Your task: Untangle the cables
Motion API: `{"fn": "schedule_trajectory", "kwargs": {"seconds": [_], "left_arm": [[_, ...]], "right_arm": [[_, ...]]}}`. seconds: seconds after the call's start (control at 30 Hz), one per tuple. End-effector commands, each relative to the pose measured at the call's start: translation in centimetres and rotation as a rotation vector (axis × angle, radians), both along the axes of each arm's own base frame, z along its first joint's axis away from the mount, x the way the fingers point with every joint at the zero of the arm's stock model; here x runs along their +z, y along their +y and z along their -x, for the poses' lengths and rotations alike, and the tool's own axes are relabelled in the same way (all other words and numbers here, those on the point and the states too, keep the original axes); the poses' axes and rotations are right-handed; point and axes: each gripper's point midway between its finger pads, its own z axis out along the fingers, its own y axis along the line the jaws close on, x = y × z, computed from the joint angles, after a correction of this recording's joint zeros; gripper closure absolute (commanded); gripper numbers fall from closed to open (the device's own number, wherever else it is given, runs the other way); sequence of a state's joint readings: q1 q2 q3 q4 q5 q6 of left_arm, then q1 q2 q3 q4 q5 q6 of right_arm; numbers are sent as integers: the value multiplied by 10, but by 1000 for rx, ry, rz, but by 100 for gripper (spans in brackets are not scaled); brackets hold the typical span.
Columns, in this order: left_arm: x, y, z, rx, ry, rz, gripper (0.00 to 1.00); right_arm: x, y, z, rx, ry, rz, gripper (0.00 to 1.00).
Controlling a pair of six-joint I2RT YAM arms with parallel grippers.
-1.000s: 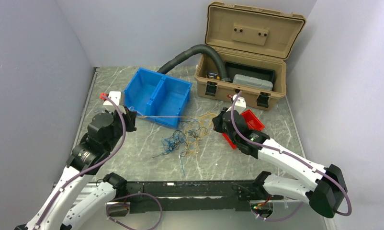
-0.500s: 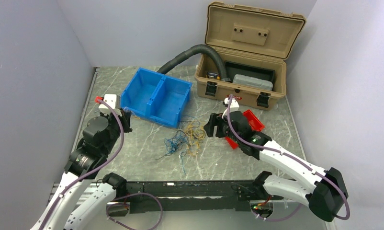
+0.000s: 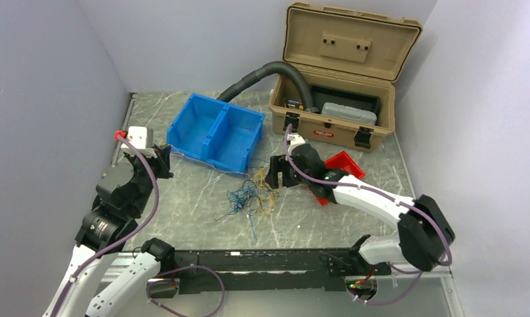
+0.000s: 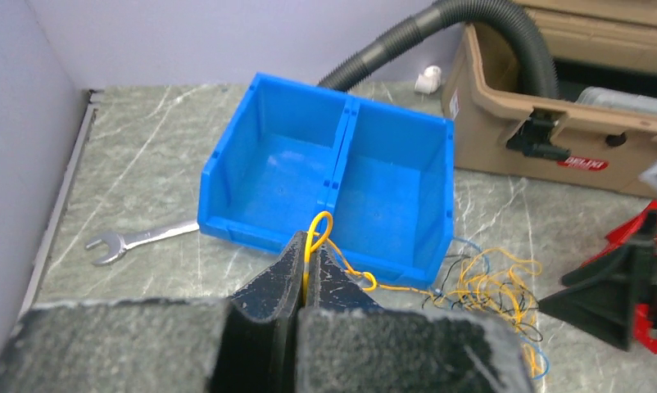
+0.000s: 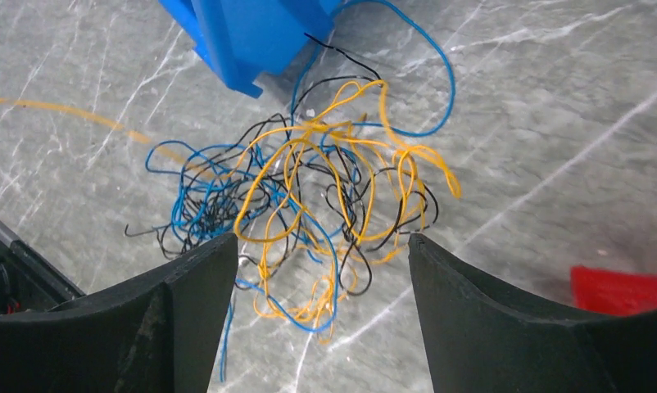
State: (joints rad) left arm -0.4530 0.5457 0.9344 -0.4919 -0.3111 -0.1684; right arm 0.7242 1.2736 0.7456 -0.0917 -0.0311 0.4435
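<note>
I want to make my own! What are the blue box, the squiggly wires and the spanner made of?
The blue bin: probably moulded plastic, smooth, slightly glossy, one even colour. The cables: likely thin wire in coloured plastic coating; they curl loosely in yellow, blue and black. The wrench: looks like bare metal, silvery and shiny.

- Left arm: white shell links joined by black cylindrical joint housings.
- Right arm: the same white links, with a large rounded black elbow housing.
- Purple cable: a thick sheathed lead running along the outside of each arm.
- Wrist camera block: a small white box carrying a red tab.
- Base rail: a flat black bar between the two arm mounts.
- Left gripper: two matte black tapered fingers on a grainy black body.
- Right gripper: two broad matte black wedges with smooth, curved inner edges.
</note>
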Motion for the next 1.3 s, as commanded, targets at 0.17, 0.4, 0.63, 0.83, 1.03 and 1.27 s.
{"fn": "schedule_trajectory", "kwargs": {"seconds": [0.17, 0.4, 0.63, 0.83, 1.03, 1.27], "left_arm": [[56, 11, 6, 32, -125, 14, 100], [80, 36, 13, 141, -186, -5, 100], [101, 55, 24, 210, -252, -7, 100], [109, 73, 34, 285, -311, -25, 100], [91, 39, 22, 121, -272, -46, 100], [87, 25, 20, 44, -272, -52, 100]], "right_arm": [[2, 53, -12, 64, 32, -112, 30], [-26, 11, -21, -123, 62, 45, 41], [-43, -46, -31, -355, 129, 128, 13], [-44, -97, -40, -566, 172, 180, 15], [8, -71, -46, -332, -4, 88, 15], [82, -10, -29, 72, -262, -104, 9]]}}
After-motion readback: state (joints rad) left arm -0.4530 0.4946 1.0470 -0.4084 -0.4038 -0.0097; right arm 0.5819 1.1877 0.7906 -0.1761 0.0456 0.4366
